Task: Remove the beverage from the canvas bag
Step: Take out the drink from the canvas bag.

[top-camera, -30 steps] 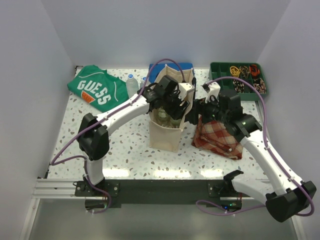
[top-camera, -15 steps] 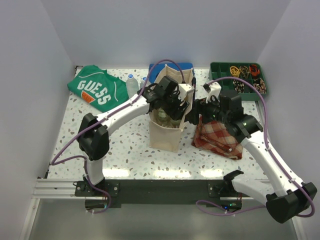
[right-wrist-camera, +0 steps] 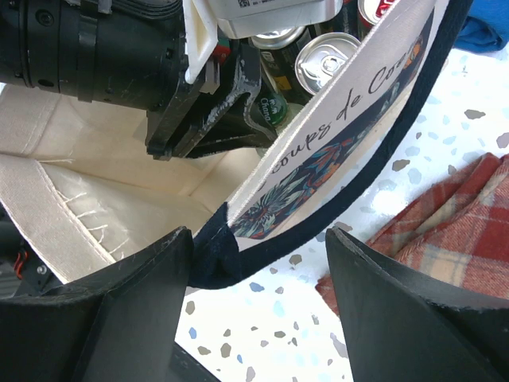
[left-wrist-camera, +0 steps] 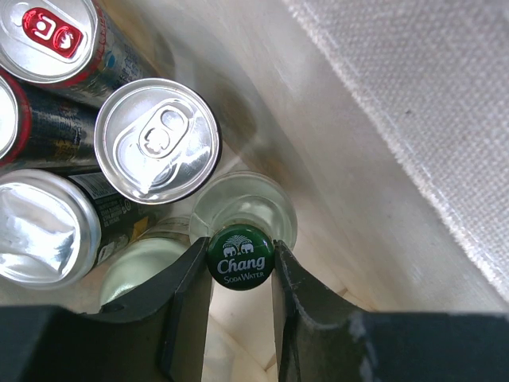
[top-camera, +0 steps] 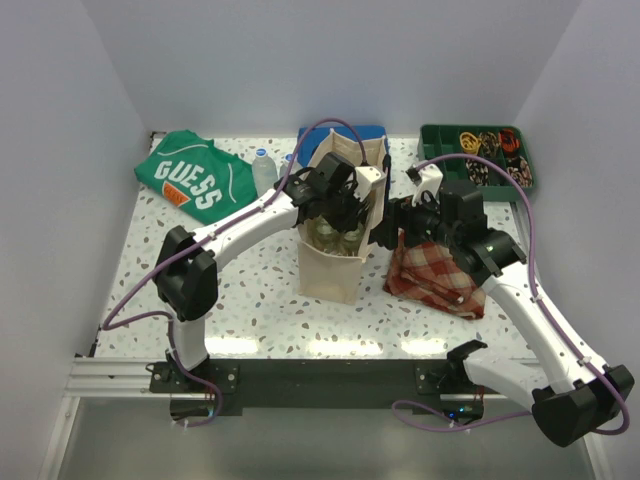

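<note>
The cream canvas bag (top-camera: 330, 270) stands upright mid-table, with my left gripper (top-camera: 338, 215) reaching down into its mouth. Inside, in the left wrist view, the left gripper (left-wrist-camera: 241, 269) is shut on the green "Chang Soda Water" cap of a clear glass bottle (left-wrist-camera: 240, 256). Several cans (left-wrist-camera: 157, 141) stand beside the bottle. My right gripper (right-wrist-camera: 258, 267) is open at the bag's right rim (right-wrist-camera: 342, 103). The navy handle (right-wrist-camera: 374, 171) runs between its fingers and rests against the left one.
A red plaid cloth (top-camera: 440, 275) lies right of the bag under the right arm. A green GUESS shirt (top-camera: 193, 180) and a small water bottle (top-camera: 263, 170) sit back left, with a folded blue cloth (top-camera: 345, 135) behind the bag. A green tray (top-camera: 478, 155) sits back right.
My left gripper has sunk slightly deeper into the bag and its jaws have shut on the bottle's cap. The right arm has barely moved.
</note>
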You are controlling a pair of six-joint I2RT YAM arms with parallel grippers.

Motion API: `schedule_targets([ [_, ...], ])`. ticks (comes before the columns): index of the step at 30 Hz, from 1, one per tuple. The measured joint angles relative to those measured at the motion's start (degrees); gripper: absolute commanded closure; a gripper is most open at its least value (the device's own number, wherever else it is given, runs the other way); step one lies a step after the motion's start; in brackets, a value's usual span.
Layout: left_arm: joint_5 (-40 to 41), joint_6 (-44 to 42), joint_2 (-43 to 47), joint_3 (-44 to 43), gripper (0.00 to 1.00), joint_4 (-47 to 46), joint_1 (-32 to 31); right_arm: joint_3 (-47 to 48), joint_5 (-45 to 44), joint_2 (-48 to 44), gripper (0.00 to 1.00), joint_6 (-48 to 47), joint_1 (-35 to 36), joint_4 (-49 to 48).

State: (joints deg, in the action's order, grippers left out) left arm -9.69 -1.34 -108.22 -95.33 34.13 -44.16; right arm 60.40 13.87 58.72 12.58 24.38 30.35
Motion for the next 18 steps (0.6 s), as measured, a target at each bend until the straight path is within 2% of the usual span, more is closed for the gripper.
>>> schedule_targets([
  [14,0.11,0.04,0.0,0.0,0.83,0.0,0.0,0.0,-0.87,0.02,0.28,0.0,0.0,0.0],
  [18,0.11,0.04,0.0,0.0,0.94,0.02,0.0,0.0,-0.9,0.02,0.28,0.0,0.0,0.0],
])
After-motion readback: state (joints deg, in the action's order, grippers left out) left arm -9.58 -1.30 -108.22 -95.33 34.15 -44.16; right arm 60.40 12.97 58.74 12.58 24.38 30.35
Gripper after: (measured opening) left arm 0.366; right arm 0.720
